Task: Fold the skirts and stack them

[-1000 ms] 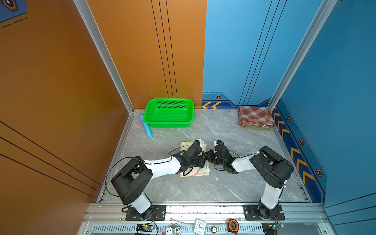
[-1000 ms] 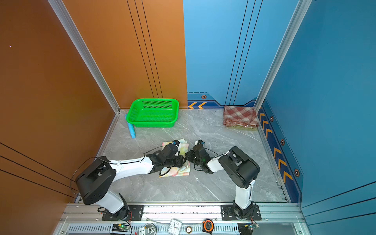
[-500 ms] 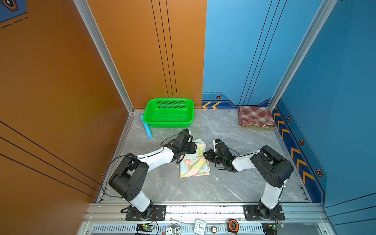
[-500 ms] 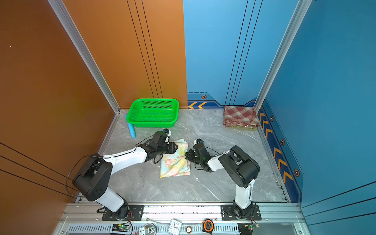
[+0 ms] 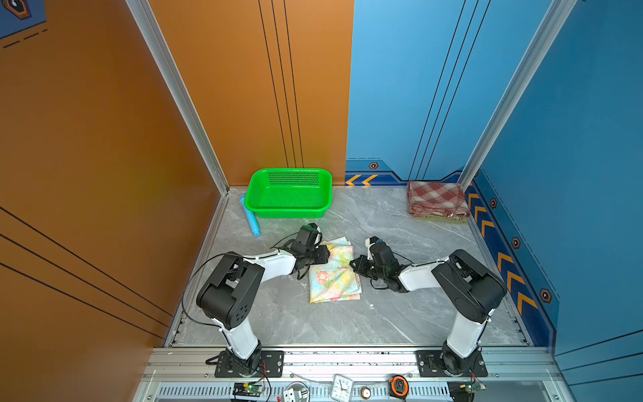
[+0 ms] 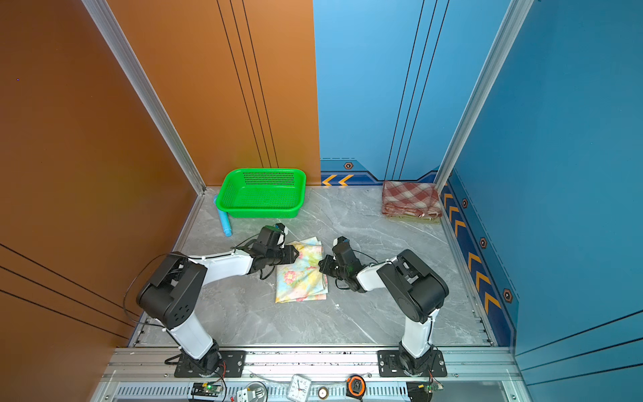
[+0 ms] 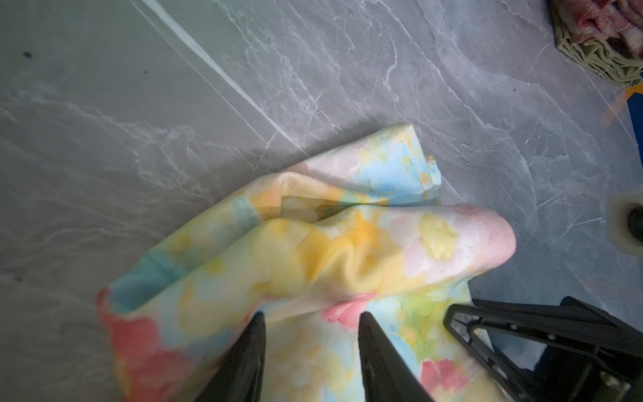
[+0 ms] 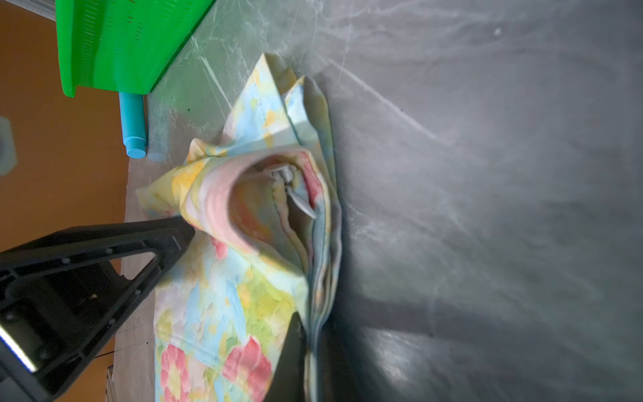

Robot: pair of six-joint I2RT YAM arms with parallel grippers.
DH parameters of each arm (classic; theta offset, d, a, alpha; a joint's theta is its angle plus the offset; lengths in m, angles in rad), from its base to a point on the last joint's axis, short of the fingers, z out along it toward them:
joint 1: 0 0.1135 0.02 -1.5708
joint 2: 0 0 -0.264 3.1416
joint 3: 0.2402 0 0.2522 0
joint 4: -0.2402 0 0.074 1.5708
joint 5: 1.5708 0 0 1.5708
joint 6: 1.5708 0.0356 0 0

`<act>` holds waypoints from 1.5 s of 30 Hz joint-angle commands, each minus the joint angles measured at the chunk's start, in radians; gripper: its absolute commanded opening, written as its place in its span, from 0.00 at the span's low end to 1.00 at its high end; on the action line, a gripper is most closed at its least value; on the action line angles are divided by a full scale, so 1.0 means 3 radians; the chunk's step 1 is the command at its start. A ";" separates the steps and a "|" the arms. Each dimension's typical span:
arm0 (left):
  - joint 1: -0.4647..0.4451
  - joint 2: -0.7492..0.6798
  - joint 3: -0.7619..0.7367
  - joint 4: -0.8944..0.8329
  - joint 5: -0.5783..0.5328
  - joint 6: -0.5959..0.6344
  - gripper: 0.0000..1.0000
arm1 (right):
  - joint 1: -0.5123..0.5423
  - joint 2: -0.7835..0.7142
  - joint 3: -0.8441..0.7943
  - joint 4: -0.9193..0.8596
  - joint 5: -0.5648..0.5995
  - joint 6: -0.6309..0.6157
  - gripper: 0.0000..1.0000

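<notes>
The floral skirt (image 5: 334, 276) (image 6: 301, 276) lies folded in the middle of the grey floor. My left gripper (image 5: 327, 254) (image 7: 311, 323) is at its far left edge, open, with cloth showing under and between the spread fingers (image 7: 255, 334). My right gripper (image 5: 354, 264) (image 8: 313, 351) is shut on the skirt's right edge, and the stacked layers are pinched between its fingers. The far end of the skirt (image 8: 264, 195) bulges open. The plaid skirt (image 5: 436, 200) lies folded on the olive-green skirt (image 5: 440, 218) in the back right corner.
A green mesh basket (image 5: 288, 209) stands at the back wall with a blue tube (image 5: 250, 217) beside its left end. Walls close in the floor on three sides. A clock (image 5: 342, 384) and a tape measure (image 5: 398, 384) lie on the front rail.
My left arm has drawn back from over the floral skirt's middle to its far left edge, uncovering the cloth. The right gripper has stayed shut at the right edge.
</notes>
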 commanded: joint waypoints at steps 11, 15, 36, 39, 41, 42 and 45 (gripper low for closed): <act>-0.0017 -0.0775 -0.0418 -0.0419 -0.0226 -0.0156 0.41 | -0.0074 0.0206 -0.0085 -0.0771 0.0118 -0.0084 0.00; -0.0213 -0.0841 -0.0609 -0.0416 -0.0322 -0.0196 0.40 | -0.0068 0.0269 -0.0048 -0.0748 0.0088 -0.0063 0.00; -0.0677 -0.1080 -0.0485 -0.1037 -0.0608 -0.0234 0.43 | -0.0045 0.0322 -0.0010 -0.0737 0.0148 -0.0012 0.00; -0.0884 -0.1129 -0.0692 -0.0938 -0.0663 -0.0460 0.41 | -0.0051 0.0329 0.0006 -0.0729 0.0146 -0.0012 0.00; -0.0983 -0.1068 -0.0848 -0.0756 -0.0654 -0.0618 0.40 | -0.0059 0.0322 0.0011 -0.0736 0.0149 -0.0021 0.00; -0.1019 -0.1034 -0.0891 -0.0721 -0.0647 -0.0663 0.40 | -0.0061 0.0310 0.0010 -0.0738 0.0149 -0.0022 0.00; -0.1119 -0.0968 -0.0953 -0.0692 -0.0695 -0.0726 0.39 | -0.0061 0.0282 0.0017 -0.0761 0.0149 -0.0042 0.00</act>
